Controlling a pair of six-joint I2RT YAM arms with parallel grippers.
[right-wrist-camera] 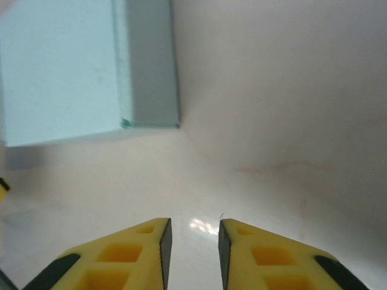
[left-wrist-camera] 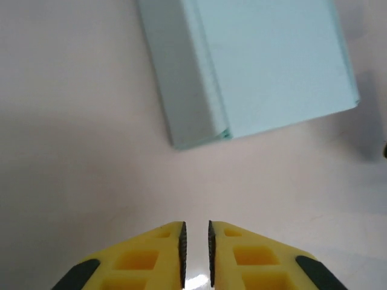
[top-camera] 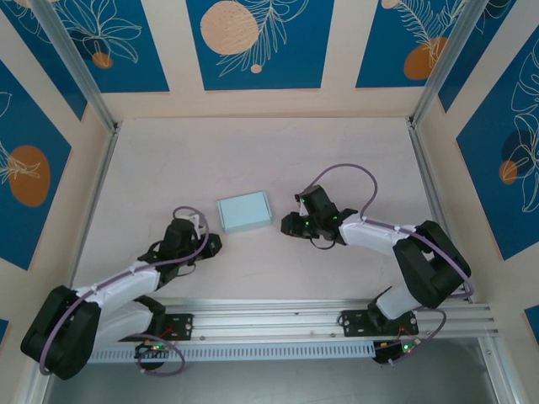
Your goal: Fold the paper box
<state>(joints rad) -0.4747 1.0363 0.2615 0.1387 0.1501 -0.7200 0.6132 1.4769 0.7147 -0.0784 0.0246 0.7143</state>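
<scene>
The paper box (top-camera: 244, 212) is a small, flat, pale-blue closed rectangle lying on the table between the two arms. In the left wrist view the paper box (left-wrist-camera: 260, 66) lies ahead and to the right of my left gripper (left-wrist-camera: 196, 225). The jaws stand a narrow gap apart with nothing between them, well short of the box. In the right wrist view the box (right-wrist-camera: 60, 72) sits ahead to the left. My right gripper (right-wrist-camera: 195, 222) is open a little wider, empty and clear of the box. From above, the left gripper (top-camera: 212, 243) is at the box's near-left and the right gripper (top-camera: 290, 224) at its right.
The pale tabletop (top-camera: 253, 160) stretches behind the box. Patterned blue walls and metal frame posts (top-camera: 425, 93) enclose the workspace. An aluminium rail (top-camera: 278, 316) carrying both arm bases runs along the near edge.
</scene>
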